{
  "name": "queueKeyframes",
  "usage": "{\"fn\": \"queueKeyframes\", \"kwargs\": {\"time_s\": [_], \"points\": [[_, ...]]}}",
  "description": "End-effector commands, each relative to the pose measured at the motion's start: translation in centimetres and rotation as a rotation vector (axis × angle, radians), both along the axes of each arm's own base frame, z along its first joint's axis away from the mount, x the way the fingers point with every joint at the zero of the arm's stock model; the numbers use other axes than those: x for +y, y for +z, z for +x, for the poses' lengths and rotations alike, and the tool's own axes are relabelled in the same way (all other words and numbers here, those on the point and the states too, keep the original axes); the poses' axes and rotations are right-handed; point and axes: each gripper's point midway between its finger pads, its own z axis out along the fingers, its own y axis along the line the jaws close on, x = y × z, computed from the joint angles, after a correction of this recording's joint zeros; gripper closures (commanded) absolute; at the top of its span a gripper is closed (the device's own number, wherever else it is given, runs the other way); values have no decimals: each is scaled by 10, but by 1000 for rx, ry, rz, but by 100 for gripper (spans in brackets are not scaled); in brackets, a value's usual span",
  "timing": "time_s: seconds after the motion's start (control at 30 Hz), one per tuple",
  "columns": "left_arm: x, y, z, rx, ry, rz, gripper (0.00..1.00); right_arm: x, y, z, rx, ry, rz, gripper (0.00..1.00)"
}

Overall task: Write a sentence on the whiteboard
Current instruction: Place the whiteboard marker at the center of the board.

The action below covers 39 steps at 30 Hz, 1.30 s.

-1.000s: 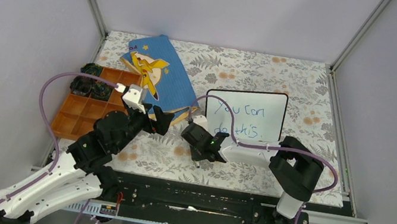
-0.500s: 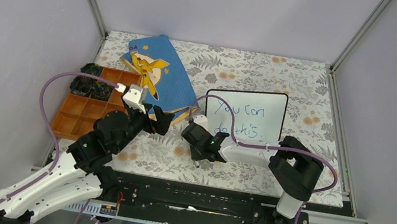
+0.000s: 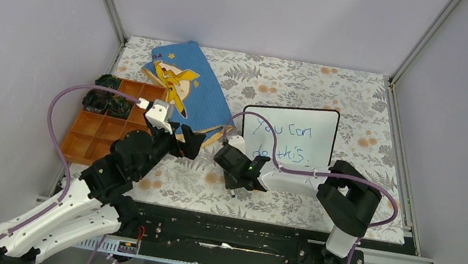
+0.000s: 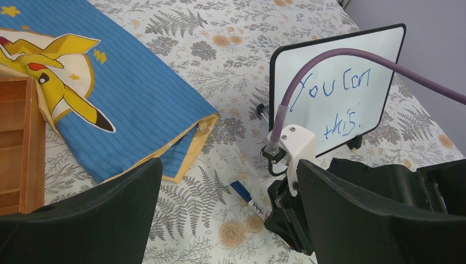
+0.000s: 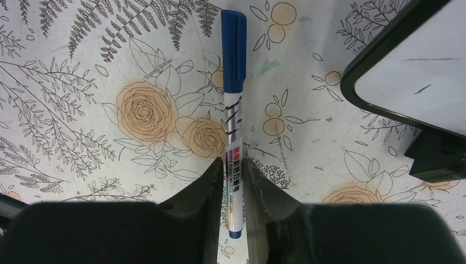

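The whiteboard stands propped at a tilt on its black feet, a little right of the middle of the bench, its face turned toward the near edge; the sentence runs across it in blue, "You can" on the upper line and "this." on the lower; the start of the lower line is hidden behind the right arm's purple cable and its white mount.

A marker with a blue cap lies flat on the floral cloth just off the board's near-left corner, apart from the frame; its capped end points away from the right wrist.

The right fingers stand narrow, one on each side of the marker's white barrel and right against it at the tips; whether they pinch it or only flank it, I cannot tell.

The left fingers are spread wide with nothing between them; they hang over the cloth left of the marker, near the closest corner of the blue cartoon cloth.

That cloth lies flat toward the far-left corner of the bench, its yellow cartoon figure facing up.

An orange compartment tray sits against the left edge, touching or just beside the blue cloth's left side; dark bunched things fill its far compartments, too small to make out; the nearer compartments show bare orange floor.
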Motion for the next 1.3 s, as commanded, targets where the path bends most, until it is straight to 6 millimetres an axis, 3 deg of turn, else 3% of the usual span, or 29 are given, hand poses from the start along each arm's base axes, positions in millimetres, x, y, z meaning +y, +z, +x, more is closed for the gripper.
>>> {"fn": "queueKeyframes", "kwargs": {"time_s": [0.0,0.5,0.7,0.97,1.27], "points": [[2,9,3,-32,19,-12,1,-15,-15,6,-6,-43,-60,74],[1,8,4,-29,17,-10,1,-16,-14,5,-5,-41,-58,72],[0,8,4,-26,14,-10,1,-10,-6,6,-15,-35,-32,67],[1,9,3,-25,14,-15,1,-7,12,9,-41,-29,2,52],[1,10,1,-25,13,-21,1,0,62,14,-135,-3,154,42]]}}
